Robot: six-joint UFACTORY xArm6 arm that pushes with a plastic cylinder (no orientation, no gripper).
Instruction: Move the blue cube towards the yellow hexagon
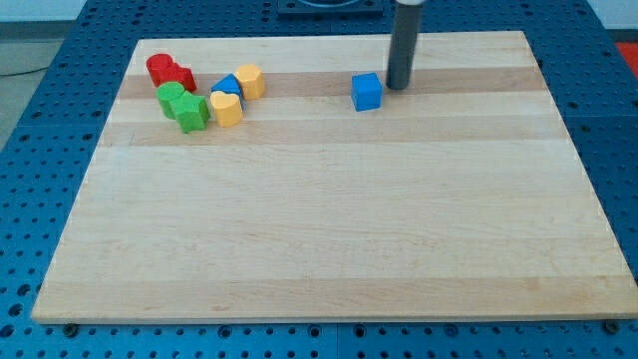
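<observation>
The blue cube (367,91) sits on the wooden board (329,219) near the view's top, right of centre. My tip (398,87) rests just to the cube's right, a small gap apart. The yellow hexagon (250,81) lies at the view's upper left, well to the left of the cube, at about the same height in the view.
A cluster at the upper left holds a red block (169,71), a green block (182,105), a yellow heart-like block (226,108) and a small blue block (228,86) beside the hexagon. A blue perforated table (40,150) surrounds the board.
</observation>
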